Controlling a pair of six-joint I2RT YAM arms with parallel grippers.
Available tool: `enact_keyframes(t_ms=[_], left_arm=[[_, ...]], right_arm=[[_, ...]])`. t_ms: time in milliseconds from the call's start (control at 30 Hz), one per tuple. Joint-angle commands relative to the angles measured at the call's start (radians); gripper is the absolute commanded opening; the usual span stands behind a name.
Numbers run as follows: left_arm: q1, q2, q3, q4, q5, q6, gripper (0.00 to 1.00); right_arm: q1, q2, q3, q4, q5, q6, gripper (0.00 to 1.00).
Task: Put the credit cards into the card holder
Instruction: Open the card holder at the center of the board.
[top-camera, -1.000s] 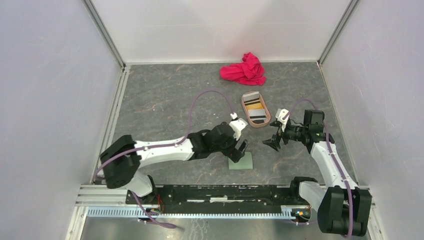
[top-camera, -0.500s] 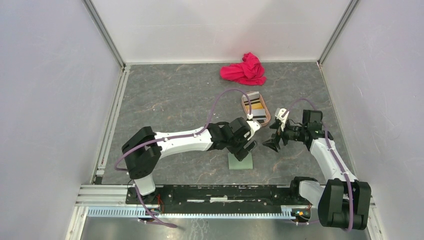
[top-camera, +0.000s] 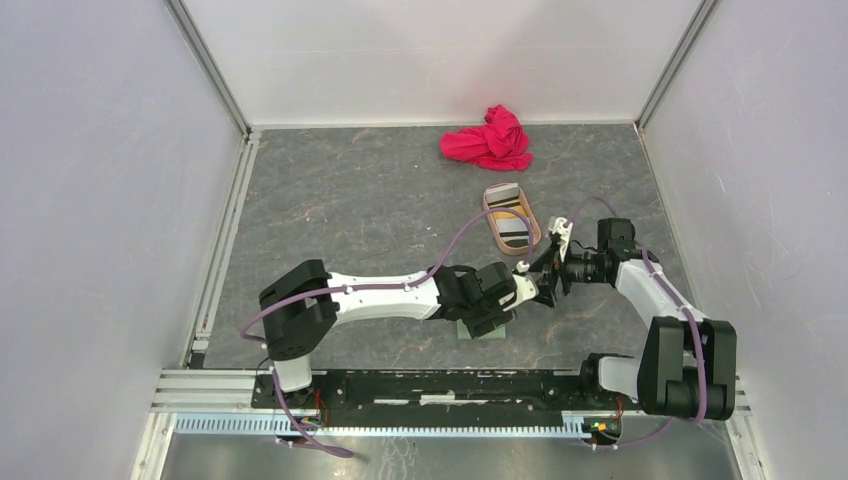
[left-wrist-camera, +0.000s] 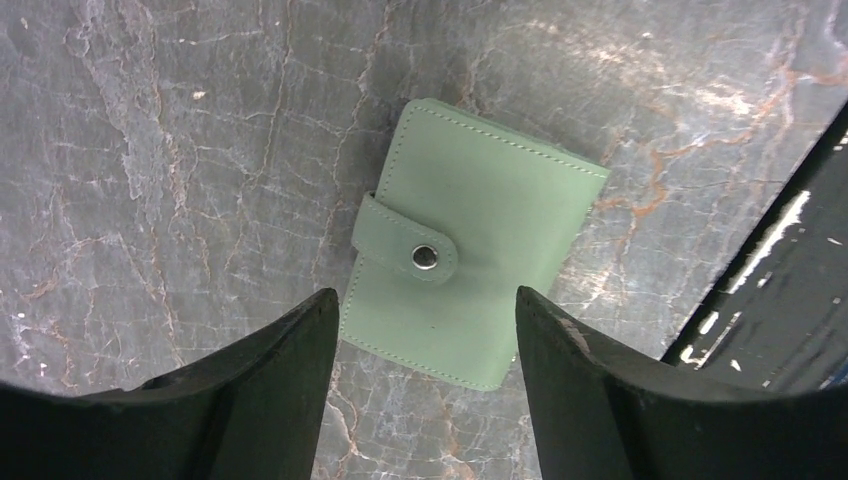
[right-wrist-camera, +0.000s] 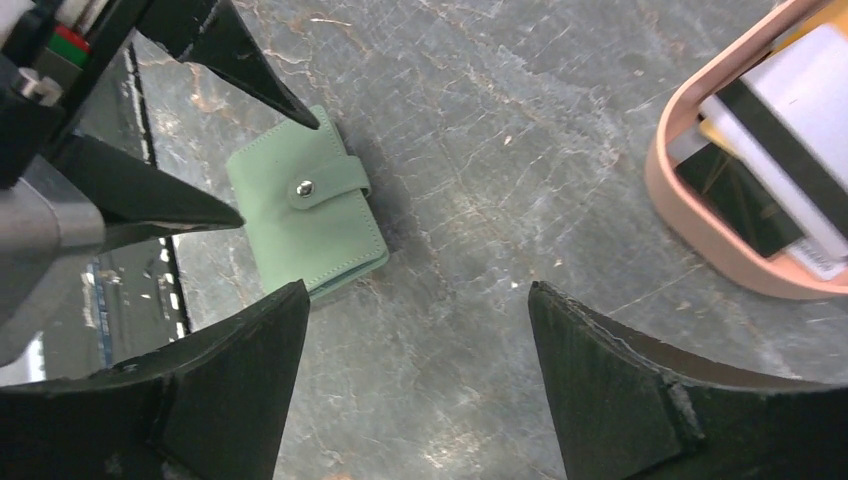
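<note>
From above: left gripper (top-camera: 497, 312) and right gripper (top-camera: 538, 285) crowd nearly tip to tip over the sage-green card holder (top-camera: 486, 332), so a collision looks possible. The credit cards (top-camera: 512, 225) wait in the pink tray (top-camera: 489, 212) beyond.

Left wrist: jaws parted and empty above the snapped-shut holder (left-wrist-camera: 470, 245). Its long axis is steeply tilted and its tab wraps the left edge. Lying flat, it may skid.

Right wrist: jaws spread and empty, with the tab pointing away from the tray.

No legible text, brand, number or sign on the stitched sage-green snap-button card holder (left-wrist-camera: 470, 250), the striped plastic credit cards (right-wrist-camera: 800, 110) or the pinkish-tan oval tray (right-wrist-camera: 668, 205).
</note>
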Motion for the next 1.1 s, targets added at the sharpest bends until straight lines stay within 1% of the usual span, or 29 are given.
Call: enact_keyframes(t_ms=[0, 100, 267, 433, 533, 633, 767, 900, 1067], left_arm=[[0.006, 0.017, 0.047, -0.001, -0.045, 0.068, 0.70], [0.006, 0.030, 0.058, -0.003, -0.060, 0.066, 0.66], [0.004, 0.062, 0.086, -0.029, -0.058, 0.065, 0.60], [0.003, 0.086, 0.106, -0.046, -0.050, 0.072, 0.58], [0.003, 0.103, 0.118, -0.061, -0.045, 0.072, 0.55], [0.003, 0.124, 0.132, -0.078, -0.039, 0.075, 0.49], [0.002, 0.140, 0.139, -0.087, -0.037, 0.078, 0.45], [0.002, 0.161, 0.158, -0.107, -0.035, 0.079, 0.35], [0.003, 0.177, 0.178, -0.128, -0.037, 0.071, 0.13]], right_arm=[[0.000, 0.047, 0.035, 0.004, -0.042, 0.071, 0.82], [0.018, 0.060, 0.025, 0.038, -0.004, 0.118, 0.74], [0.053, 0.075, 0.020, 0.062, 0.030, 0.150, 0.68], [0.081, 0.112, 0.034, 0.046, 0.045, 0.146, 0.65], [0.082, 0.123, 0.037, 0.043, 0.052, 0.150, 0.64], [0.081, 0.128, 0.041, 0.046, 0.063, 0.158, 0.63], [0.081, 0.122, 0.039, 0.062, 0.094, 0.180, 0.63], [0.082, 0.123, 0.039, 0.067, 0.105, 0.185, 0.63], [0.081, 0.122, 0.039, 0.065, 0.107, 0.183, 0.63]])
